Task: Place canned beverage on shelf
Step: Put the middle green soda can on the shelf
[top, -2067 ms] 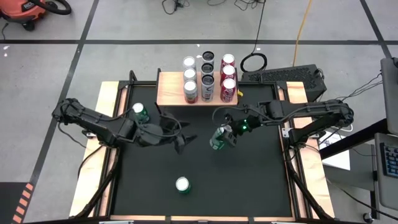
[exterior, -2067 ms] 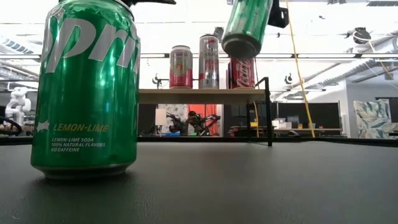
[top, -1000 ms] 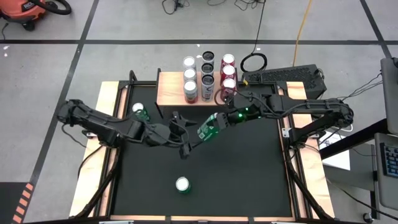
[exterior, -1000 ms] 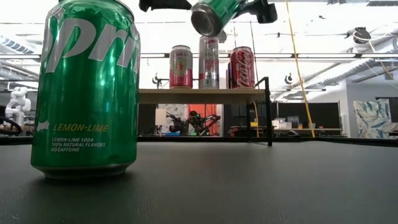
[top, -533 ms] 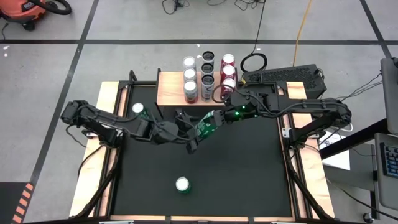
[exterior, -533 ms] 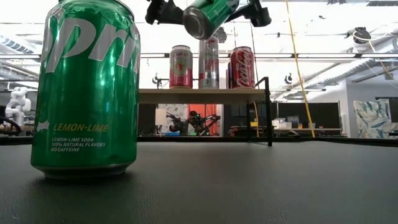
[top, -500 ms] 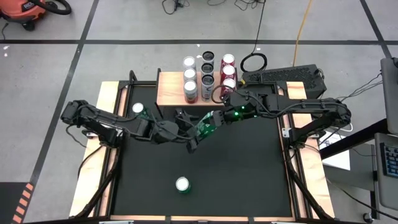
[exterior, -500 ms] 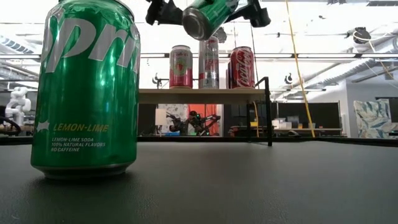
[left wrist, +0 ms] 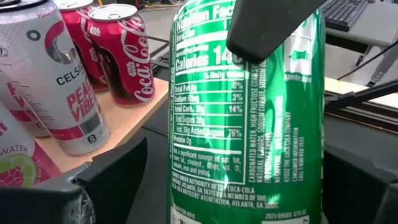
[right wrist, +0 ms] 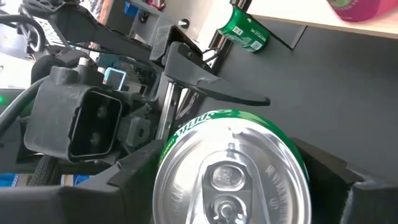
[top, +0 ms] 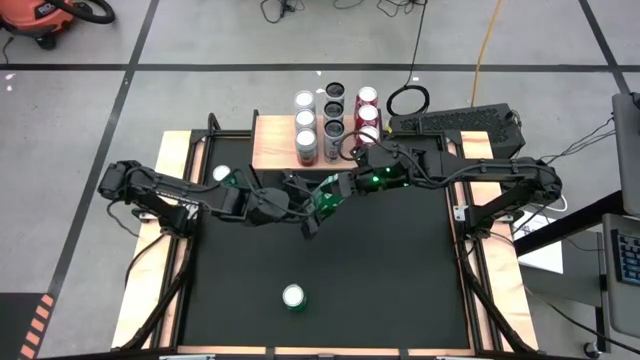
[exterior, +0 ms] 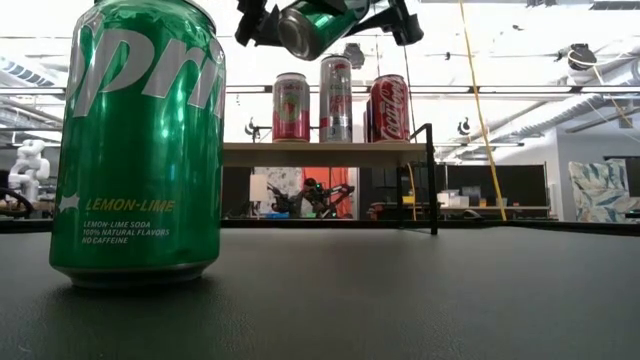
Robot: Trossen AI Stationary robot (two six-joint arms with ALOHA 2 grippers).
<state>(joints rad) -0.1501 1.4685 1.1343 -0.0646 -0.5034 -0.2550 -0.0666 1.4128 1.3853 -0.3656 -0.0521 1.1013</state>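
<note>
A green can stands at the near edge of the black counter. Past it, in the air over the middle of the counter, the right tool holds another green can, tipped on its side. The left tool is wide open, one finger on each side of that can, not gripping it. Farther back is the wooden shelf with more cans on top.

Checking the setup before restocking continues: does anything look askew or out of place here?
Yes: one green can hangs tipped nearly sideways above the table, held by the right tool, with the left tool open around it. The shelf's cans stand upright.
</note>
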